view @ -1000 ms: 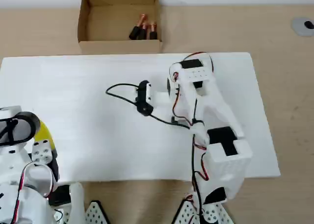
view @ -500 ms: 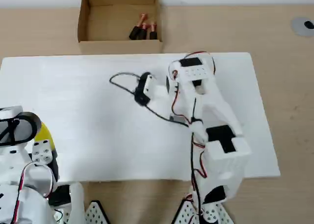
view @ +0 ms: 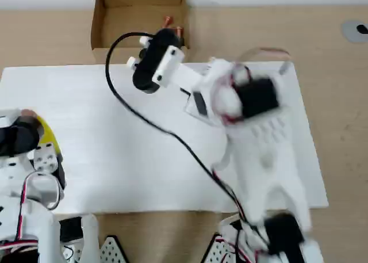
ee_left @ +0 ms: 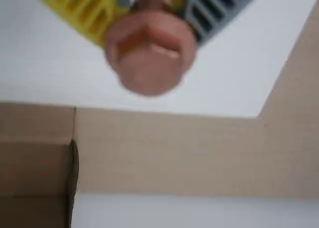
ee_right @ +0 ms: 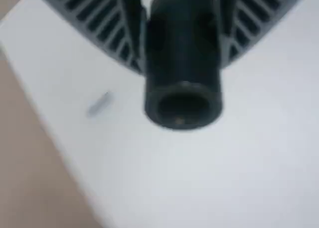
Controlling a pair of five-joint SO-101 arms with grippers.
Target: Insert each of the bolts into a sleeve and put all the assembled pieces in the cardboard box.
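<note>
Near the cardboard box (view: pixel 115 56) loops a black cable (view: pixel 108 79).

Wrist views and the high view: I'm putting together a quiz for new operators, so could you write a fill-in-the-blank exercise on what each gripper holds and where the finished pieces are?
1. The left gripper is shut on a copper-coloured ____.
2. The right gripper is shut on a black ____, its open end facing the camera.
3. In the high view, the assembled pieces lie inside the ____.

Missing words: bolt; sleeve; cardboard box.
</note>
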